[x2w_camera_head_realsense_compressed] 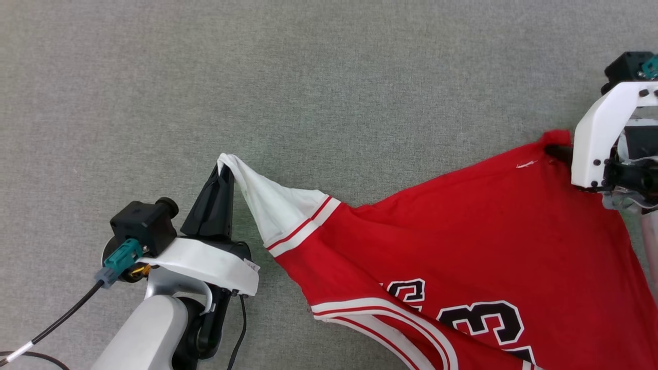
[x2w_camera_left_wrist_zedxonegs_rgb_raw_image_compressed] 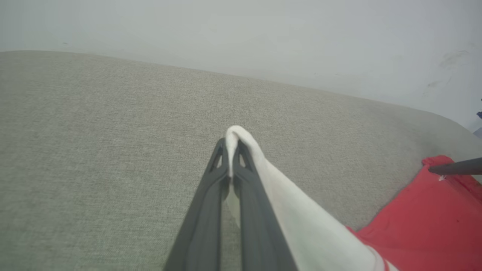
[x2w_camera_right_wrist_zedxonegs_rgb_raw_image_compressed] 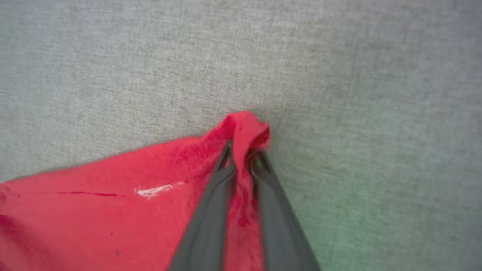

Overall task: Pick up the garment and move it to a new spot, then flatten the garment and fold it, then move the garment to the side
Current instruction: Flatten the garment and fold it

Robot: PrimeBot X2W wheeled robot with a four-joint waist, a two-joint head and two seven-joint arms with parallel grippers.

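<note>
grey woven surface point(x2w_camera_head_realsense_compressed: 329, 77) | pale wall point(x2w_camera_left_wrist_zedxonegs_rgb_raw_image_compressed: 241, 26) beyond its far edge

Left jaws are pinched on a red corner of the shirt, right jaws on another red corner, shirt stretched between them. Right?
Not quite. The left jaws are pinched on the tip of the white sleeve, not a red corner; the left wrist view shows it. The right jaws do hold a red corner of the shirt, which is stretched between them.
</note>
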